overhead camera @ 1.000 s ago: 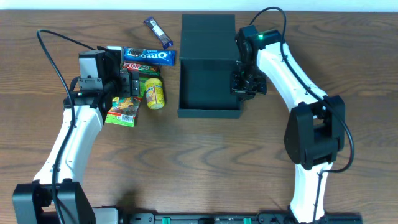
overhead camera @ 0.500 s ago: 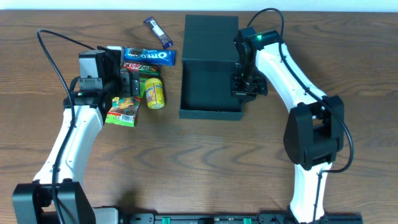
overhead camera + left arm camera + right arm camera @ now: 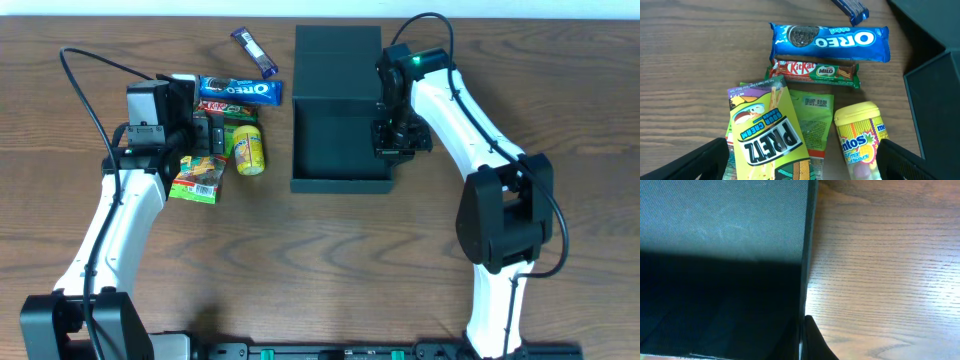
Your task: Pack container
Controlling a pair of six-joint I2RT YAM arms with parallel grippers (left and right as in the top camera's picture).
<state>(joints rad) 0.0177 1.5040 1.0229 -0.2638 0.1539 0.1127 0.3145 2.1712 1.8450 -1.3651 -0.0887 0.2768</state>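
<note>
The right gripper (image 3: 387, 135) is clamping its closed jaws on a thin wall of the container (image 3: 335, 140), likely light and stiff; the left gripper (image 3: 807, 165) is gaping wide, empty.

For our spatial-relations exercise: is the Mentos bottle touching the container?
Apart. Overhead view shows bare table between Mentos bottle and container.
</note>
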